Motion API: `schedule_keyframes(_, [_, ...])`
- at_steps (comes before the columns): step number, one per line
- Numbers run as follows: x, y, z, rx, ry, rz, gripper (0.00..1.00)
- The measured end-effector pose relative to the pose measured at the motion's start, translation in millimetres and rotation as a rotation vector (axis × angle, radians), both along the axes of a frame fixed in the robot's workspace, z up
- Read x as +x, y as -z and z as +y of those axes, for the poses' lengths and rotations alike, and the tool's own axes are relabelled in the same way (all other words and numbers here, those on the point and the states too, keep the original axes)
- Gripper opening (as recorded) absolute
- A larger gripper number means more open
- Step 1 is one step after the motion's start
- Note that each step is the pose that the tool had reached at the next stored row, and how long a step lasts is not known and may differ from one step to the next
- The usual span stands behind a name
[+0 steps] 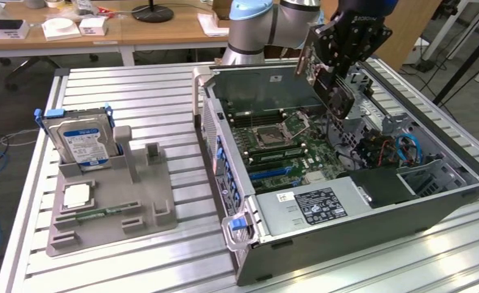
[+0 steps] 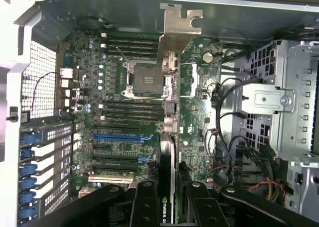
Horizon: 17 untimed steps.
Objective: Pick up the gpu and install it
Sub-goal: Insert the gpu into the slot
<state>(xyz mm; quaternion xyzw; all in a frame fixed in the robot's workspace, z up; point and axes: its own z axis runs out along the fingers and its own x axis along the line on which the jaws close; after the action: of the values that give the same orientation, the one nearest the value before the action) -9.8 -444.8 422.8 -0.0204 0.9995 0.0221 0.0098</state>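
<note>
Fingers (image 2: 147, 202) of gripper (image 2: 170, 186) clamped narrow on gpu (image 2: 167, 157), held edge-on over open PC case (image 1: 361, 238) w/ motherboard (image 2: 119, 77) inside. Card thin, black, silver bracket (image 2: 178, 33) at end away from fingers; edge print looks like NVIDIA. Grey tray (image 1: 141, 207) at exterior view's left holds hard drive (image 1: 80, 143), blue-white label

Case (image 1: 345, 244) top: open, free way down to motherboard (image 2: 99, 87).
Exterior view's right: drive cage (image 2: 279, 102), cables (image 2: 222, 122) crowd board edge.
Above board: gpu (image 2: 167, 162) hangs edge-on.
</note>
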Motion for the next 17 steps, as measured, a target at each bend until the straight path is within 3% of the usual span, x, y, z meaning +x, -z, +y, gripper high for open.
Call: schedule_keyframes(17, [0.0, 0.0, 0.0, 0.0000, -0.151, 0.0000, 0.26])
